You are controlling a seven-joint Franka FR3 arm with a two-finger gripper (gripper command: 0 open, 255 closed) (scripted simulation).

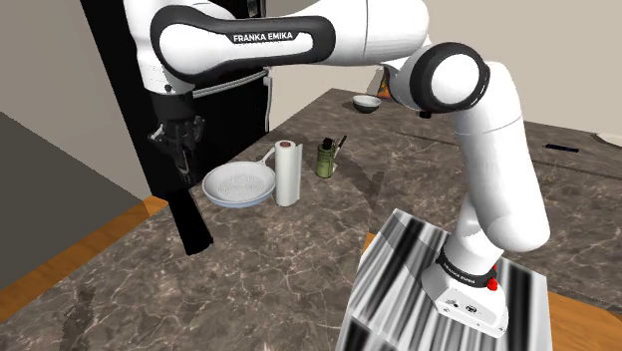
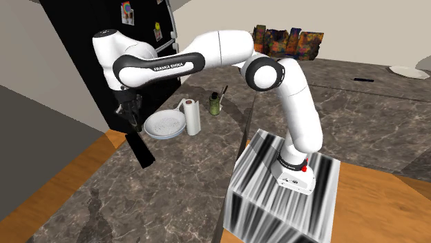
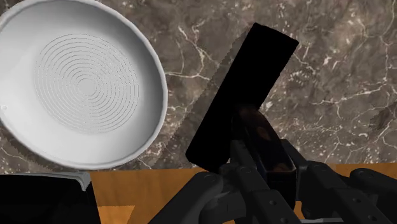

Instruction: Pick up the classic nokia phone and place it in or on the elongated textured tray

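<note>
**Gripper.** The gripper [image 3: 267, 164] hangs above the counter's edge, pointing down. The jaws are set narrow and clasp the phone [image 3: 261, 135], a dark bar that stands between the fingers [image 3: 236, 167]. In the shoulder view the gripper [image 1: 179, 150] is well clear of the surface.

**Task items.** The phone is in the jaws, off the counter. The tray [image 3: 245, 83] is a long, plain black slab. It lies flat directly below the jaws and runs away from them at a slant. Phone and tray are apart.

**Surface.** The counter [image 1: 299, 249] is dark brown marble with pale veins.
- A white frying pan with ringed ridges in its base sits just beside the tray, off to one side of the jaws.
- A paper roll [image 1: 287, 173] stands upright, touching or nearly touching the pan's far rim.
- A green jar [image 1: 324, 160] stands past the roll, farther from the jaws.
- A small bowl [image 1: 367, 102] sits well beyond the jar, at the counter's far edge.

**Room.**
- A black fridge [image 2: 83, 62] with magnets on its door rises behind the gripper.
- A wood floor [image 1: 80, 249] lies below the counter edge, under the jaws.
- The stand [image 2: 262, 193] is a box striped black and white.
</note>
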